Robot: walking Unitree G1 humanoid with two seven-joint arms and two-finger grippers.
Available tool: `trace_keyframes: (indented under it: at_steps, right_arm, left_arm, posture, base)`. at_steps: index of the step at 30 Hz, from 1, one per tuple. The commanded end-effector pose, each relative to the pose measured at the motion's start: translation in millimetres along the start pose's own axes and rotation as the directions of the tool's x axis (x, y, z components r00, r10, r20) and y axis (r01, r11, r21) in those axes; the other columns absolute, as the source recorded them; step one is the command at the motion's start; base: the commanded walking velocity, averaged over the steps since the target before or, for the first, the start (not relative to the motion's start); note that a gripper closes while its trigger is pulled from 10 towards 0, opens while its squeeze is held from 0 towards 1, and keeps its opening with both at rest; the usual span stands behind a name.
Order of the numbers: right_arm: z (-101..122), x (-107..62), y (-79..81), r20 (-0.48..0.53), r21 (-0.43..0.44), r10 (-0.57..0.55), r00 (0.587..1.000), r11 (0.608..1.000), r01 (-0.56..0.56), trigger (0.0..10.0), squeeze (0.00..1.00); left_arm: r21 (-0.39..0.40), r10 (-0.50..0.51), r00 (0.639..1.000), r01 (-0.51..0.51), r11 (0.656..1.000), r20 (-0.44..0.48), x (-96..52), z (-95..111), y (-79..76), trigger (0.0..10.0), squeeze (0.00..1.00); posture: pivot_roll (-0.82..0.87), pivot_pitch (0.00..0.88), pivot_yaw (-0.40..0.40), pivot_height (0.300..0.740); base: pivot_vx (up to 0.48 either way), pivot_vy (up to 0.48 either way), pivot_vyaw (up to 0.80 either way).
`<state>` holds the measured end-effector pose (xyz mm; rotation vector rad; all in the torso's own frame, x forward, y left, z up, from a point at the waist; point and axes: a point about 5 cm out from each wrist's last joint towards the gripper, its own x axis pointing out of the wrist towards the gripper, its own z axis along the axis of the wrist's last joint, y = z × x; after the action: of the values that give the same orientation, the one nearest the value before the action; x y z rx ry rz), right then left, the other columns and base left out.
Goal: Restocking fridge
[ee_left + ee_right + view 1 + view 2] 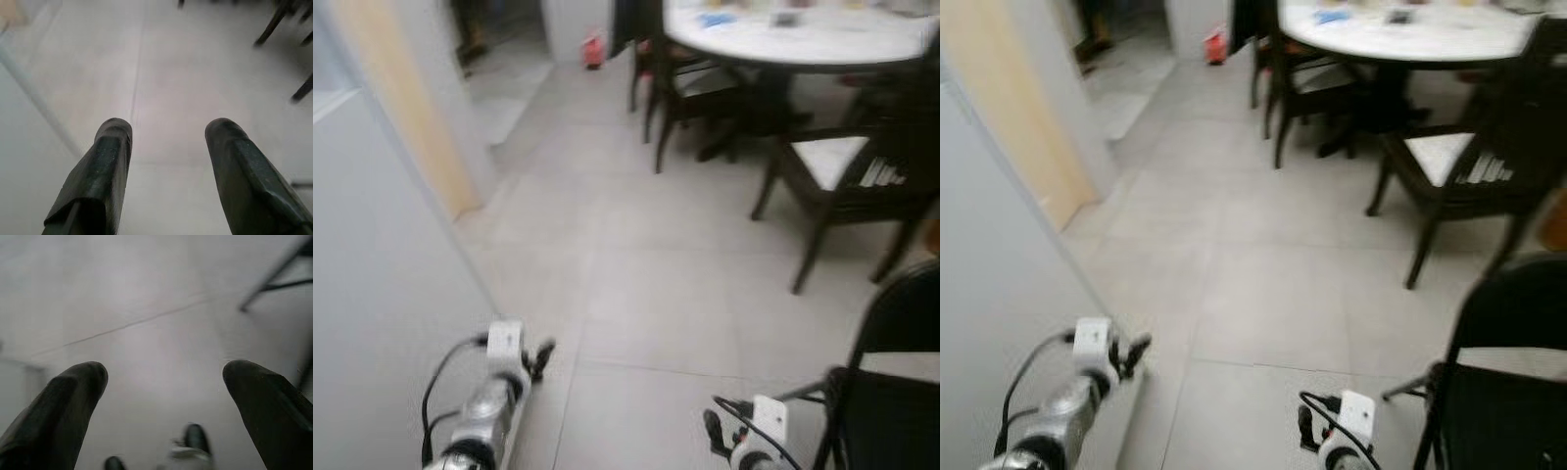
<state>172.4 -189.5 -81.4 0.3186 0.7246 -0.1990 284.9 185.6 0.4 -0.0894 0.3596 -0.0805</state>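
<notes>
A tall white flat panel (pixel 372 294), possibly the fridge's side, rises close on my left. My left gripper (pixel 540 357) hangs low beside its edge, over grey floor tiles. In the left wrist view the left gripper (pixel 168 132) is open, with bare floor between its black fingers (pixel 110 161). My right gripper (pixel 713 426) hangs low at the right, next to a black folding chair (pixel 891 392). In the right wrist view it (pixel 164 377) is open with nothing in it. No food or bottle can be made out.
A round white table (pixel 803 39) with small items stands at the back right, ringed by dark wooden chairs (pixel 842 176). A red object (pixel 593 49) sits on the floor by the far wall. Grey tiled floor (pixel 646 255) stretches ahead. The picture is blurred.
</notes>
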Motion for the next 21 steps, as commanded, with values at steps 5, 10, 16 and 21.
trace_keyframes:
  at_steps: [5, 10, 16, 21]
  right_arm:
    - [87, 7.5, -5.6, 0.398, -0.050, -0.008, 0.917, 0.998, 0.030, 10.0, 0.00]
    - [127, -1.0, -12.9, 0.569, -0.127, 0.057, 0.821, 0.992, 0.020, 10.0, 0.00]
    - [140, -10.6, 2.6, 0.604, -0.286, 0.237, 0.761, 0.956, -0.070, 10.0, 0.00]
    - [140, -24.3, 13.1, 0.623, -0.365, 0.322, 0.713, 0.926, -0.100, 10.0, 0.00]
  left_arm:
    - [0.006, 0.029, 0.999, -0.029, 1.000, 0.038, -9.3, -10, -0.3, 10.0, 0.00]
    - [-0.016, 0.101, 0.980, -0.100, 0.995, 0.169, -22.6, -3, 8.9, 10.0, 0.00]
    - [0.028, 0.141, 0.958, -0.153, 0.988, 0.251, -41.6, -3, 15.8, 10.0, 0.00]
    - [0.008, 0.203, 0.923, -0.217, 0.976, 0.327, -58.5, 10, 28.7, 10.0, 0.00]
  posture:
    - [-0.13, 0.000, 0.047, 0.740]
    - [-0.15, 0.000, 0.039, 0.740]
    - [-0.12, 0.000, 0.022, 0.740]
    - [-0.11, 0.000, 0.000, 0.740]
  base:
    - [0.000, 0.000, 0.00]
    - [0.000, 0.000, 0.00]
    - [0.000, 0.000, 0.00]
    - [0.000, 0.000, 0.00]
